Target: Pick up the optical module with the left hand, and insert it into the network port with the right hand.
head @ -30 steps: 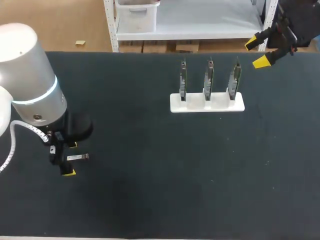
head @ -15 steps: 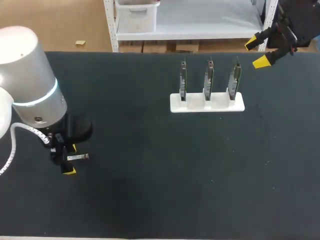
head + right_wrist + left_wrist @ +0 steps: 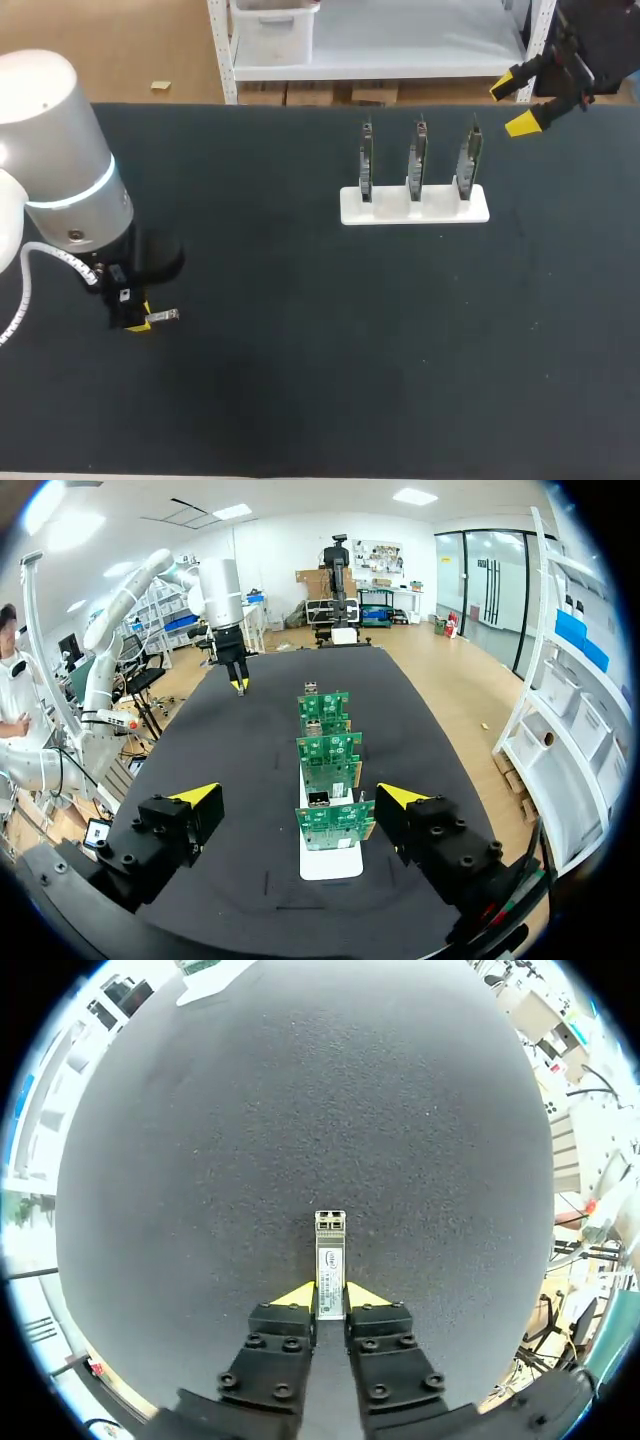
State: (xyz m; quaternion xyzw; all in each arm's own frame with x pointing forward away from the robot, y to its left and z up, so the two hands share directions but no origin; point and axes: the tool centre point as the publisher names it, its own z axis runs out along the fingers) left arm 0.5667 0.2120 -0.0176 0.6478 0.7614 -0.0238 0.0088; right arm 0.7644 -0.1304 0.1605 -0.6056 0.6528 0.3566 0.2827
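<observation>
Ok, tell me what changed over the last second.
The left gripper closed its fingers onto the optical module, which barely shifted on the table. The right gripper stayed open, hovering beyond the white stand of circuit boards, which did not move.

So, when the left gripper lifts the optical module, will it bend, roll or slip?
Probably stiff: the optical module looks like a straight metal bar. Its flat sides should keep it from rolling. It might pivot, since the left gripper pinches only one end.
</observation>
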